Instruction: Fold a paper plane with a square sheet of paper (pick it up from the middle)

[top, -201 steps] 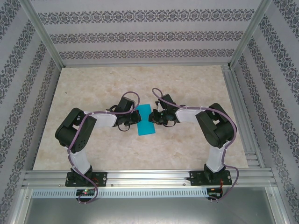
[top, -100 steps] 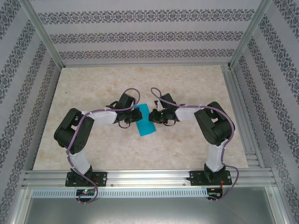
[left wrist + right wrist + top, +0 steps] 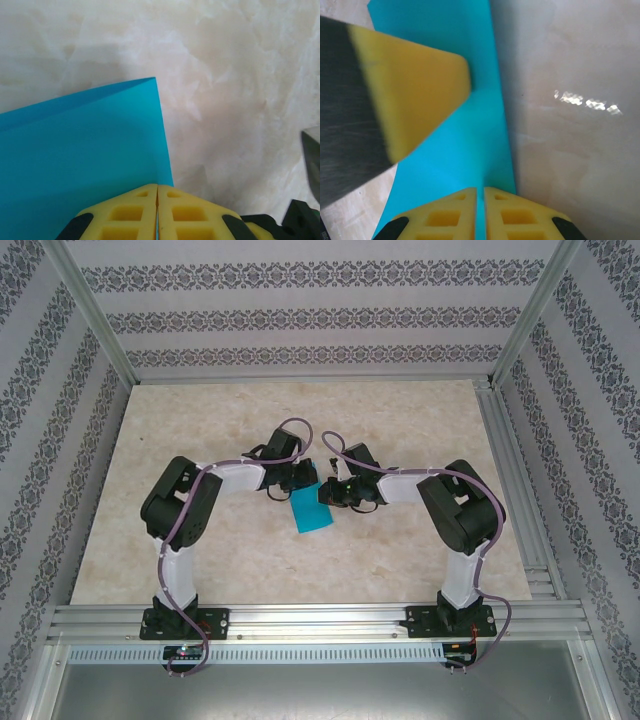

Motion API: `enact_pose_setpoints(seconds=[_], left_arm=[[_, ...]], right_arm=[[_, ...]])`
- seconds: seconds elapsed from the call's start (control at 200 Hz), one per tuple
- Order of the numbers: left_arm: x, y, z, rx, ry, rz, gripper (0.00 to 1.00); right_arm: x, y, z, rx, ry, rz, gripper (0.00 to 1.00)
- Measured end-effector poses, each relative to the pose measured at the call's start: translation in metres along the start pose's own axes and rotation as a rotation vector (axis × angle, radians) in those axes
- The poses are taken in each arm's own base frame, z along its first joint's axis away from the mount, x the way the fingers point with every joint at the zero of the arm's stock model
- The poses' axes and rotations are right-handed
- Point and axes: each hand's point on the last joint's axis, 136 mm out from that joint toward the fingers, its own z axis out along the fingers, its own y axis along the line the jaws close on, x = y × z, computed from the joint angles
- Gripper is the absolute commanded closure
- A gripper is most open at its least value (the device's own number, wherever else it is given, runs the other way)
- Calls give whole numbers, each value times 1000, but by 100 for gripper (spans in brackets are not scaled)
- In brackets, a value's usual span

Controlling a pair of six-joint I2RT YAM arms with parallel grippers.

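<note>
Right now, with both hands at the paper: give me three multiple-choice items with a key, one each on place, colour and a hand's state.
1. Where does the paper lie?
A. At the far left corner
B. In the middle of the table, between the left hand and the right hand
C. On the metal rail by the bases

2. What colour is the paper?
A. White
B. Red
C. Turquoise-blue

3. How does the left hand stand?
A. Shut on the paper's edge
B. Wide open above the paper
C. Shut, well clear of the paper

Key:
1 B: the top view shows it mid-table, between both hands.
2 C: every view shows it turquoise-blue.
3 A: the left wrist view shows the yellow fingers pressed together with the sheet's edge running between them.
</note>
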Motion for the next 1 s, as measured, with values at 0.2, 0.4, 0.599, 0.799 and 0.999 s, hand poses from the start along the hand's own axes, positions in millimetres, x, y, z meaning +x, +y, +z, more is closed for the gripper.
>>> enact_pose_setpoints(seconds=[0.2,0.4,0.599,0.799,0.999], left_arm=[[-6,-10,8,48,5,11,91],[-12,-13,15,70,-6,20,91],[-11,-6,20,65,7,9,92],[-11,-6,20,65,7,12,92],[-11,-5,20,65,6,15,92]], right_arm=[[0,0,0,-4,-4,1,86],[-1,0,-1,-9,-5,20,85],[-2,2,-1,-20,-2,34,83],[-2,2,-3,-16,8,55,83],[-5,5,-5,-8,19,62,84]])
